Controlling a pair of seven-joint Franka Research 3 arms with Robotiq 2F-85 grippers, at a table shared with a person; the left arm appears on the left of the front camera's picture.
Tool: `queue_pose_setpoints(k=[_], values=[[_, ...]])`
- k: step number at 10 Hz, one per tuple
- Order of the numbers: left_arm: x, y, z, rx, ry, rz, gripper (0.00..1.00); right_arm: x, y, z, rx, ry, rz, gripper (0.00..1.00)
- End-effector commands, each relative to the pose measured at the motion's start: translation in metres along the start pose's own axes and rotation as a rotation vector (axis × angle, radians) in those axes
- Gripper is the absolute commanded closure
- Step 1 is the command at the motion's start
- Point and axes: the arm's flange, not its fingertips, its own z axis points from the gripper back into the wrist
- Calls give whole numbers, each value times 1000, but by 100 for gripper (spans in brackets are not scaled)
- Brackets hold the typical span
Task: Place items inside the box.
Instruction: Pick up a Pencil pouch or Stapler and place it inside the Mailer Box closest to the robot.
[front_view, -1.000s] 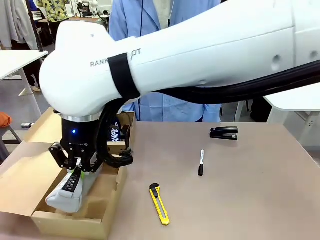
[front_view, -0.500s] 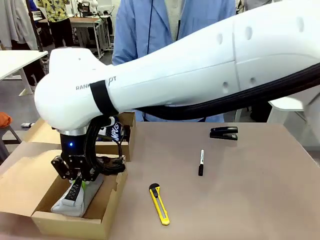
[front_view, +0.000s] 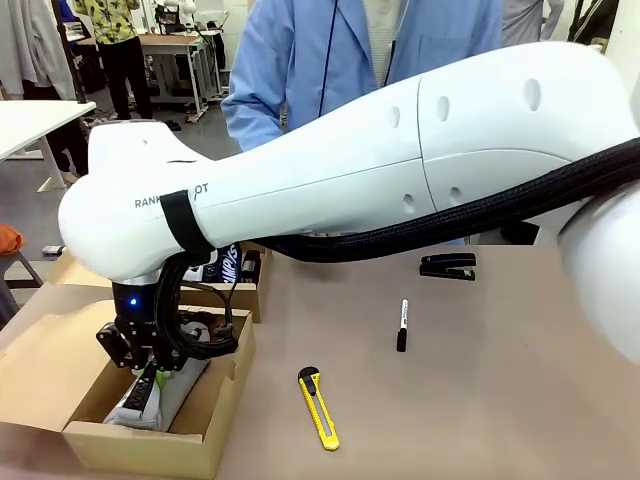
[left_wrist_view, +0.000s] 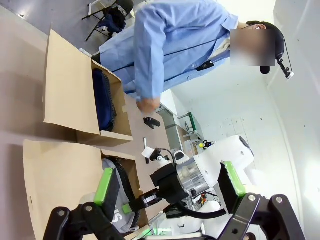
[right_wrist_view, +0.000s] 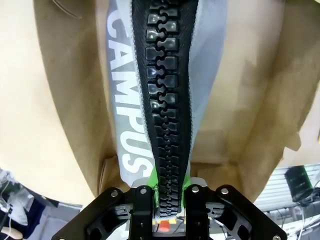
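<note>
My right hand (front_view: 150, 372), still clamped on the zipper of the grey zip pencil pouch (right_wrist_view: 165, 90), has lowered it into the cardboard box (front_view: 140, 450), so releasing looks next.

From my station I see a brown table (front_view: 500, 400) with a matte top. At its near left corner sits an open cardboard box (front_view: 215, 425), its flaps folded outward and lying flat on the surface. A second open cardboard box (front_view: 252, 290) stands just behind it, touching or nearly so. To the right of the near box, close to the front edge, a yellow utility knife (front_view: 319, 407) lies lengthwise. Farther back and to the right lies a black marker pen (front_view: 402, 325), white along its barrel. Beyond that, near the far edge, a black stapler (front_view: 447, 266) rests well apart from the rest.
</note>
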Motion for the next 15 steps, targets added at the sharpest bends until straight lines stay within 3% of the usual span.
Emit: queue_pose_setpoints(k=[1,2,3,4,5,13,14,15], values=[[-1,-1,-1,-19,-11,-21,0,3,6,3,-28,-11,5,88],[-1,-1,-1,-19,-11,-21,0,5,5,3,-42,-13,8,64],[-1,-1,-1,-19,-11,-21,0,4,5,2,-43,-11,15,31],[-1,-1,-1,-19,-11,-21,0,3,5,2,-44,-10,17,7],[-1,-1,-1,-19,-11,-21,0,2,5,3,-40,-11,19,0],[-1,-1,-1,-19,-11,-21,0,-11,-4,14,-10,-22,53,0],[-1,-1,-1,-19,-11,-21,0,-28,-12,27,23,13,109,0],[-1,-1,-1,-19,-11,-21,0,-55,-23,40,23,130,156,0]])
